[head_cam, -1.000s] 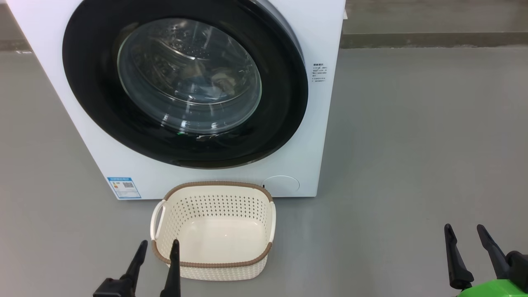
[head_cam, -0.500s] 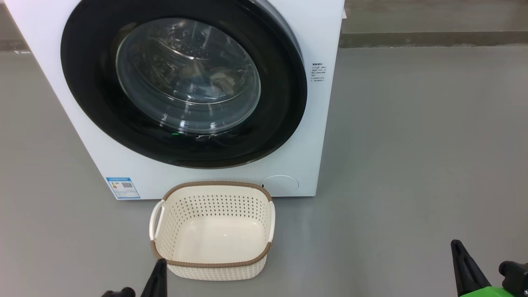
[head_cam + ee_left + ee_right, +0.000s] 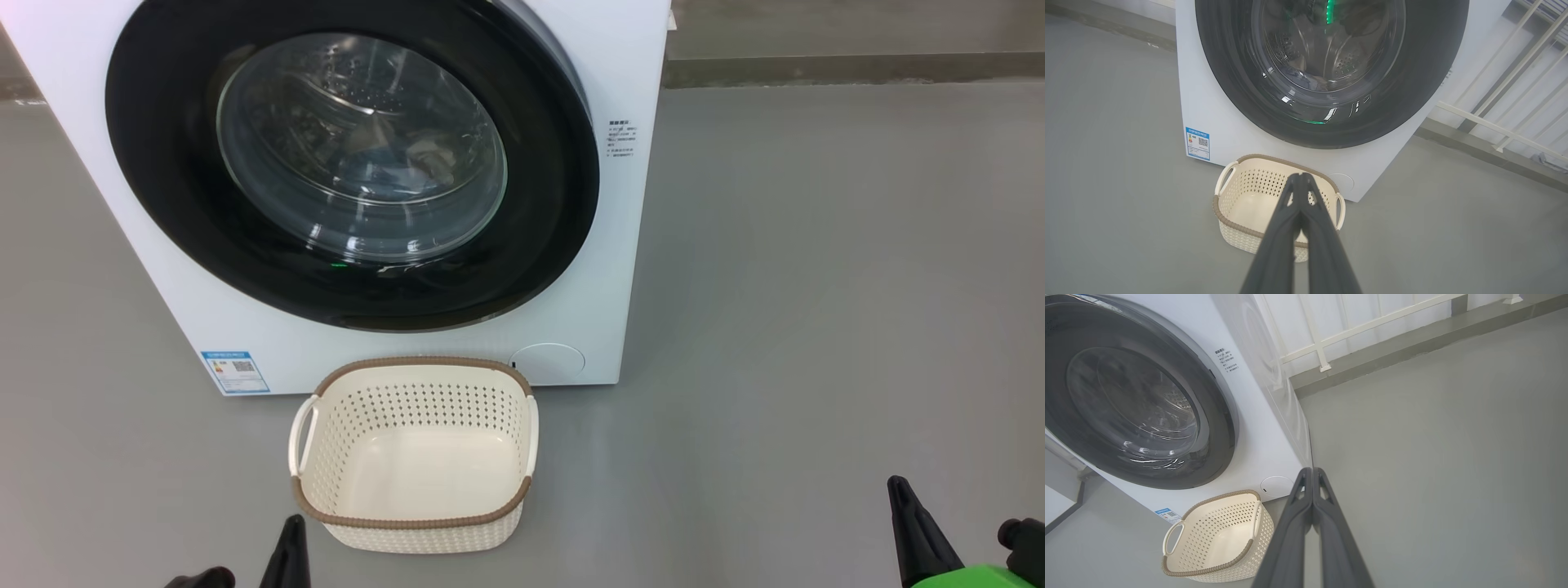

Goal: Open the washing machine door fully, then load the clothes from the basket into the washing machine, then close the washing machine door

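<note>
The washing machine (image 3: 624, 269) stands on the grey floor with its door (image 3: 563, 188) flat against the front. Through the glass, dim pale blue and cream clothes (image 3: 408, 163) lie in the drum. The basket (image 3: 415, 523) sits on the floor right before the machine and holds nothing. At the bottom edge, near the basket's front left corner, my left gripper (image 3: 290, 543) is low; the left wrist view shows its fingertips (image 3: 1300, 177) pressed together, holding nothing. My right gripper (image 3: 902, 506) is at the lower right, far from the basket, and is likewise shut (image 3: 1312, 471) and holding nothing.
Bare grey floor (image 3: 816, 286) spreads to the right of the machine. A low kerb (image 3: 816, 69) runs along the back, with a white railing (image 3: 1323, 347) above it. A blue sticker (image 3: 234, 371) and a round cap (image 3: 547, 363) mark the machine's lower front.
Both grippers have drawn back toward the bottom edge, and their fingers, apart a second ago, have come together. The camera shifted slightly, so the machine and basket sit a little further left.
</note>
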`<state>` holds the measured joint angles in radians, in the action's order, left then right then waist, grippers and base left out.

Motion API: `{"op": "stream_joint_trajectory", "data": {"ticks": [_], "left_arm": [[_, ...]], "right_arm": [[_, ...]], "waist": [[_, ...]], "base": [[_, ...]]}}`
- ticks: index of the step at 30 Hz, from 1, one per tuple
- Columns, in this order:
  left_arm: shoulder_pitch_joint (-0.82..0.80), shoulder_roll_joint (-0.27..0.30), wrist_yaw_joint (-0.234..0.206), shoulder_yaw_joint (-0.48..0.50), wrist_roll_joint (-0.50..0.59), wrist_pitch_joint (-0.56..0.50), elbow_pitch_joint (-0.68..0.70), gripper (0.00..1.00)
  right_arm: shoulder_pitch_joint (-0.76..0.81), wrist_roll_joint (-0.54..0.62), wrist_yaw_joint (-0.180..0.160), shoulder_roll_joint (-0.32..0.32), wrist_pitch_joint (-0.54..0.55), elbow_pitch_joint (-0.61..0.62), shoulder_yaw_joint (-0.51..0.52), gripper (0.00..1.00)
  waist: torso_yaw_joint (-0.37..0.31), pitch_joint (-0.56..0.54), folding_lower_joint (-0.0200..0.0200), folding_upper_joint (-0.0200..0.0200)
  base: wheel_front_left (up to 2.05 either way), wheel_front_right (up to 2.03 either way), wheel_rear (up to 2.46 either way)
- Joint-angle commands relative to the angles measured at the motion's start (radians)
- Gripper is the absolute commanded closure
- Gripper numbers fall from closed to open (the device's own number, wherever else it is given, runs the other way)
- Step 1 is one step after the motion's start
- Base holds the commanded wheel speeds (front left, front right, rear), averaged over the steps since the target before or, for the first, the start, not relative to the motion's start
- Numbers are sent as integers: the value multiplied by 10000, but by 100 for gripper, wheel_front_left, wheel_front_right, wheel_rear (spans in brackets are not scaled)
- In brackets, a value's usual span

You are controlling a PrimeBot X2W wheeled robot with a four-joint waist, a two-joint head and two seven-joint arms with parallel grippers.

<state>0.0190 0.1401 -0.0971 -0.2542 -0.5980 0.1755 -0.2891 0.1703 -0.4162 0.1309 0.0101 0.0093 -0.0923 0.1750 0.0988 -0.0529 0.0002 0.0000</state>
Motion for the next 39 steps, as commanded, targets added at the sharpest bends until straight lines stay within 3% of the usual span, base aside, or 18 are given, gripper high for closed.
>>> {"op": "stream_joint_trajectory", "data": {"ticks": [1, 39], "left_arm": [[-413, 45, 69, 216, -270, -71, 243, 100], [-723, -282, 875, 1459, -3876, -1082, 317, 100]], "right_arm": [[-475, -305, 0, 164, 44, 200, -23, 100], [-1316, -4544, -1, 251, 406, -428, -239, 100]], "waist": [[-13, 8, -1, 0], [-369, 209, -1, 0]], "base": [[0, 0, 0], [0, 0, 0]]}}
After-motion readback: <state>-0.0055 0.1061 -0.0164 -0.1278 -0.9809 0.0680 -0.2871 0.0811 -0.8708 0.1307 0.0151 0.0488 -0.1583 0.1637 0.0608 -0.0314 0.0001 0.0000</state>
